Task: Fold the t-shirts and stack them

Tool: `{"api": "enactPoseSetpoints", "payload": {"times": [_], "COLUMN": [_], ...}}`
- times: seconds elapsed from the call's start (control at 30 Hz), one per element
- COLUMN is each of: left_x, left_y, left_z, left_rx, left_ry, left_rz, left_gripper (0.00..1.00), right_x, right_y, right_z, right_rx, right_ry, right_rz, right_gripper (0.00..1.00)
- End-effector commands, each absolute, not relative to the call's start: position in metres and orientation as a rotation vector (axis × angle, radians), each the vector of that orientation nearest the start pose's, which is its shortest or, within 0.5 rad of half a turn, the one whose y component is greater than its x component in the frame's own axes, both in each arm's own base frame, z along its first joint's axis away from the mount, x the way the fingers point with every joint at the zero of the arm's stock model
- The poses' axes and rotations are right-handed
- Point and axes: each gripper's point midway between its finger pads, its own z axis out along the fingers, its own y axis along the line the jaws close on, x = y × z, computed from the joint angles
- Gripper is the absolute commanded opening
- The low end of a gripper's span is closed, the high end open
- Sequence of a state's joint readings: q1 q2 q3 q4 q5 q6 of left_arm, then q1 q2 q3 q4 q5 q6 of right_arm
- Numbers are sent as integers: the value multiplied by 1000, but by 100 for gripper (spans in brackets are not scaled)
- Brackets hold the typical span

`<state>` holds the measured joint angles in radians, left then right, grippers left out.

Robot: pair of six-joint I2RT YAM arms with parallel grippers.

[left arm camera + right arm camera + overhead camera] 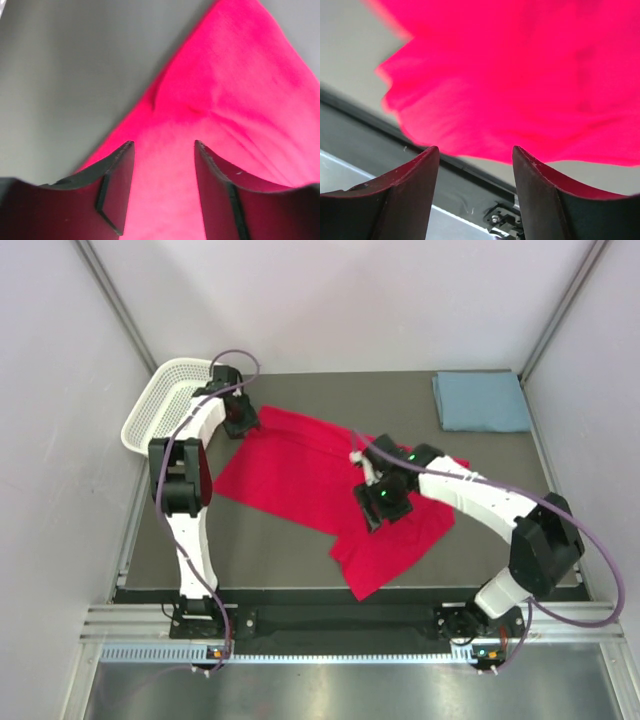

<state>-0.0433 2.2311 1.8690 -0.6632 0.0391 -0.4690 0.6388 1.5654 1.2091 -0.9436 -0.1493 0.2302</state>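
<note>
Item 1, closest to the lens: left gripper [164, 145], seen from its own wrist camera. Two dark fingers [117, 190] stand well apart with nothing pinched between them. Through the gap shows a pointed corner of the red t-shirt [240, 90], lying on the grey table [75, 75]. Whether the tips touch the cloth cannot be told.

Item 2: right gripper [475, 149], wrist view. Jaws are likewise spread, with no cloth caught between them. Blurred red fabric fills the upper part of that view. Below its edge run the table's near border and a metal rail [350, 170].

Item 3: red t-shirt, seen from overhead. It is spread open across the middle of the table and lies askew and wrinkled. One corner reaches toward the far left, where the left gripper hangs over it. A lobe of cloth points toward the near edge. The right gripper hovers above the shirt's right-hand part.

Item 4: blue-grey t-shirt [480, 400]. It is folded into a flat rectangle and lies in the far right corner of the table, well apart from the red one. Neither arm is near it.

Item 5: white mesh basket [150, 415]. It sits at the far left corner, just beside the left arm's wrist.

Item 6: two white arms with black joints, bolted at the near edge. A purple cable [600, 560] loops along each.
</note>
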Motion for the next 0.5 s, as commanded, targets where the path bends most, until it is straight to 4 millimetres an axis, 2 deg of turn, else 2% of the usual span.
{"api": "enactPoseSetpoints", "payload": {"times": [0.0,0.1,0.13,0.17,0.2,0.23,0.27,0.3,0.33,0.37,0.43,0.47], "left_x": [523,504,495,489,483,472,465,456,444,437,417,409], "left_y": [-57,-62,-63,-64,-65,-64,-65,-65,-66,-66,-63,-59], "left_z": [124,137,132,143,144,136,147,147,140,148,139,145], "left_rx": [-526,-525,-525,-519,-518,-525,-517,-525,-533,-521,-530,-544], "left_ry": [2432,2445,2467,2451,2454,2480,2464,2480,2510,2499,2536,2526], "left_rz": [-321,-352,-364,-375,-380,-377,-389,-393,-397,-401,-378,-369], "left_gripper": [53,45,43,42,41,40,40,40,40,40,40,40], "right_x": [176,151,144,139,129,123,119,108,105,100,91,87], "right_y": [230,241,241,244,254,253,257,263,267,273,276,276], "right_z": [112,102,97,95,94,91,90,88,84,82,69,64], "right_rx": [-900,-1025,-1045,-1055,-1102,-1119,-1109,-1146,-1142,-1130,-1166,-1170], "right_ry": [2781,2736,2734,2723,2680,2670,2665,2649,2631,2627,2592,2593], "right_rz": [320,305,302,311,334,326,334,341,350,369,319,297], "right_gripper": [60,53,52,50,47,46,46,47,47,48,49,49]}}
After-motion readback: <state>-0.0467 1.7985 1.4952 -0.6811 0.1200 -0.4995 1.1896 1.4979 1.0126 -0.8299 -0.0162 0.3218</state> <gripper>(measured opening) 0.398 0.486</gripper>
